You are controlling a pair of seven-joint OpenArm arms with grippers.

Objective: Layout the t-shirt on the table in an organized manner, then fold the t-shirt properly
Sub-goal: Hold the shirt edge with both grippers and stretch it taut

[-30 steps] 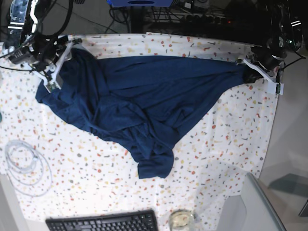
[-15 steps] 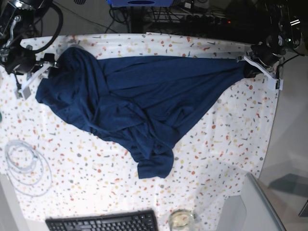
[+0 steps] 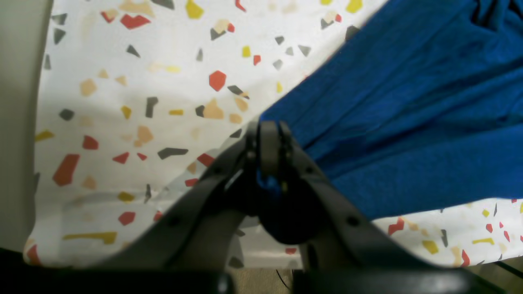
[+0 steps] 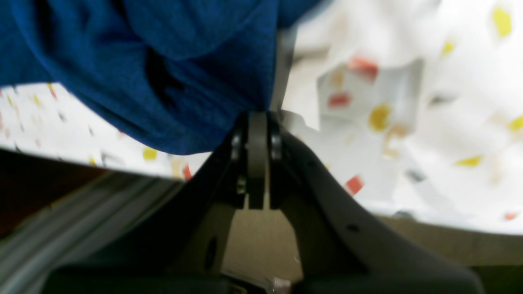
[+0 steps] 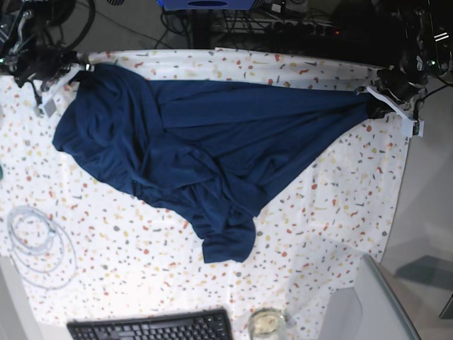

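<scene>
The navy t-shirt [image 5: 212, 142] lies crumpled across the speckled table [image 5: 318, 248], its top edge drawn into a nearly straight line and a bunched part trailing toward the front. At the far right my left gripper [image 5: 373, 105] is shut on the shirt's right tip. In the left wrist view the closed jaws [image 3: 268, 130] pinch blue fabric [image 3: 408, 122] above the table cloth [image 3: 143, 81]. At the far left my right gripper [image 5: 74, 73] is shut at the shirt's upper-left corner. In the right wrist view its tips [image 4: 257, 118] meet the fabric's edge [image 4: 163, 61], with the table cloth [image 4: 449, 102] beside them.
A coiled white cable [image 5: 35, 244] lies at the front left. A black keyboard [image 5: 152, 327] and a small glass [image 5: 265, 322] sit at the front edge, a grey slab [image 5: 368, 304] at the front right. Dark cables and equipment [image 5: 297, 25] crowd the back.
My right gripper went from open beside the shirt's left edge up to its far-left corner and shut there. The shirt's top edge has pulled straighter. The left gripper kept its hold.
</scene>
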